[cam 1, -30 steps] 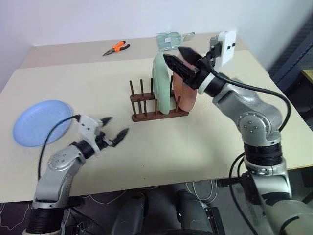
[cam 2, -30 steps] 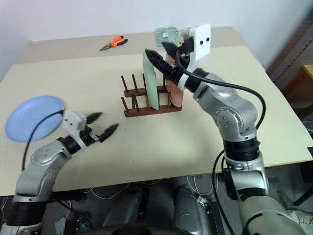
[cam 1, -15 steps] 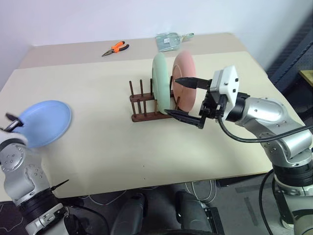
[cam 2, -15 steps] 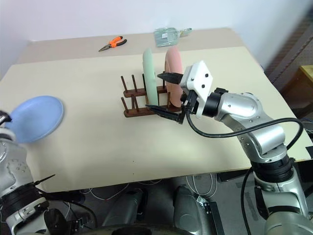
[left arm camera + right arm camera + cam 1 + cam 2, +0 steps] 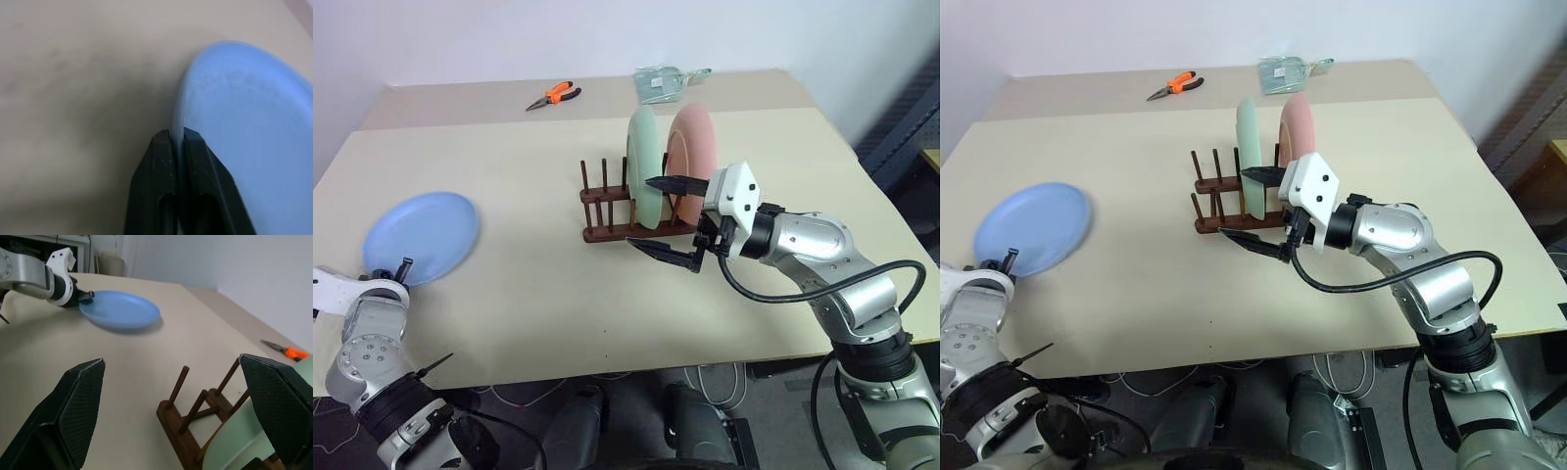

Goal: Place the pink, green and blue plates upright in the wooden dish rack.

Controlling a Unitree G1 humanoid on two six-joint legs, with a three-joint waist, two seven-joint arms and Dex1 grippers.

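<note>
A beige desk (image 5: 558, 294) carries a small dark wooden dish rack (image 5: 631, 208) near its middle, with the pale green plate (image 5: 643, 168) and the pink plate (image 5: 693, 157) already standing upright between its pegs, the pink one at the end of the rack toward the robot's right and the green just beside it. Several peg slots on the rack's other end are free. The blue plate (image 5: 421, 236) lies near the desk's left edge, well apart from the rack. The left pincer (image 5: 177, 139) is pinched tight on the near rim of the blue plate, its two black fingers pressed on either side of the thin edge. The right pincer (image 5: 668, 217) hangs level just in front of the rack with its fingers spread wide, holding nothing. Orange-handled pliers (image 5: 553, 95) and a clear packet (image 5: 663, 81) sit at the far side of the desk, out of the way. Two of the three plates look done, so the blue plate is what remains. The risks from here, as a judgement: the grip takes only a narrow bite of the rim, so the plate could pivot or slip out when lifted; the plate sits close to the desk edge and could slide off; and carrying it to the rack could knock the standing green plate or bump the right pincer waiting there.
</note>
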